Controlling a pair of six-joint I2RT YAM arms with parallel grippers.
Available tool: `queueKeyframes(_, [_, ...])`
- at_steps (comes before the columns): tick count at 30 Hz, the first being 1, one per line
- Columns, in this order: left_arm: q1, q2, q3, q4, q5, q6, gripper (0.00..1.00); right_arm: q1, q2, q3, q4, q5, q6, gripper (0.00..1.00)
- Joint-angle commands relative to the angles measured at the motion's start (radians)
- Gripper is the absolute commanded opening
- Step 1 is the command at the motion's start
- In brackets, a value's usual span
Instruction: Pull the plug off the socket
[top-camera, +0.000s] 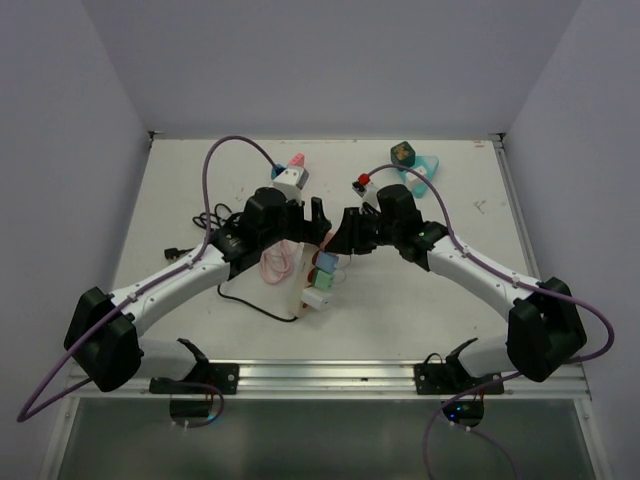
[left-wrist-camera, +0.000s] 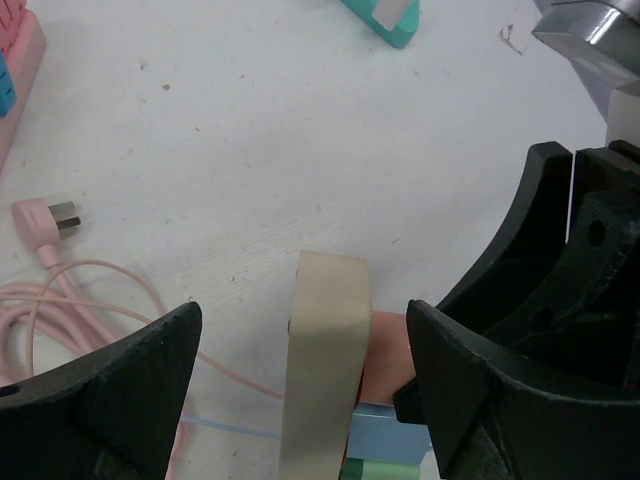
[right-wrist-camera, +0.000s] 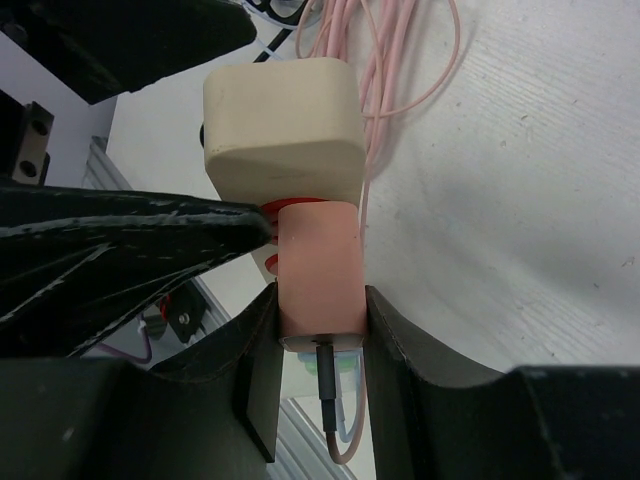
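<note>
Right gripper: fingers pinch the pink plug across its flat sides. The plug butts against the cream socket block, near the middle of the table.

Left gripper: fingers spread wide, straddling the block, clear of it.

Judgement: light, rigid, smooth plastic that is likely slippery. I'd clamp the block's broad faces, then pull the plug straight out.

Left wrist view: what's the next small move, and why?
Probably close the left pincer on the cream socket block: its jaws stand open on either side of it, the right pincer clamps the pink plug, and the plug looks seated.
</note>
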Motion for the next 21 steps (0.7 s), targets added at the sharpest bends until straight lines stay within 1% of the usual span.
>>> queueKeyframes(1, [0.01,0.022,0.041,0.027,0.042,0.024,0.86,0.012,-0.044,0.057,0.017,-0.057,-0.02,0.0])
queueKeyframes(4, [0.013,0.042,0.038,0.026,0.041,0.03,0.82,0.012,-0.045,0.062,0.015,-0.062,-0.023,0.0])
queueKeyframes(7, [0.017,0.055,0.036,0.043,0.041,0.034,0.7,0.017,-0.045,0.067,0.015,-0.068,-0.021,0.0])
queueKeyframes(8, [0.019,0.058,0.038,0.05,0.041,0.037,0.61,0.017,-0.044,0.065,0.014,-0.068,-0.021,0.0])
queueKeyframes(10, [0.022,0.064,0.042,0.058,0.074,0.044,0.5,0.017,-0.048,0.07,0.014,-0.074,-0.021,0.0])
queueKeyframes(11, [0.023,0.064,0.044,0.058,0.074,0.047,0.36,0.017,-0.05,0.073,0.008,-0.074,-0.02,0.0])
queueKeyframes(13, [0.028,0.052,0.047,0.057,0.062,0.063,0.2,0.017,-0.056,0.08,0.001,-0.074,-0.02,0.0])
queueKeyframes(14, [0.039,0.046,0.047,0.057,0.054,0.069,0.05,0.017,-0.061,0.085,-0.012,-0.076,-0.021,0.0])
queueKeyframes(15, [0.045,0.041,0.05,0.055,0.05,0.087,0.0,0.018,-0.064,0.09,-0.02,-0.074,-0.024,0.0])
queueKeyframes(18, [0.077,0.019,0.057,0.038,0.001,0.127,0.0,0.018,-0.079,0.106,-0.052,-0.077,-0.031,0.0])
queueKeyframes(21, [0.098,-0.002,0.07,0.011,-0.056,0.22,0.0,0.017,-0.094,0.125,-0.1,-0.077,-0.031,0.0])
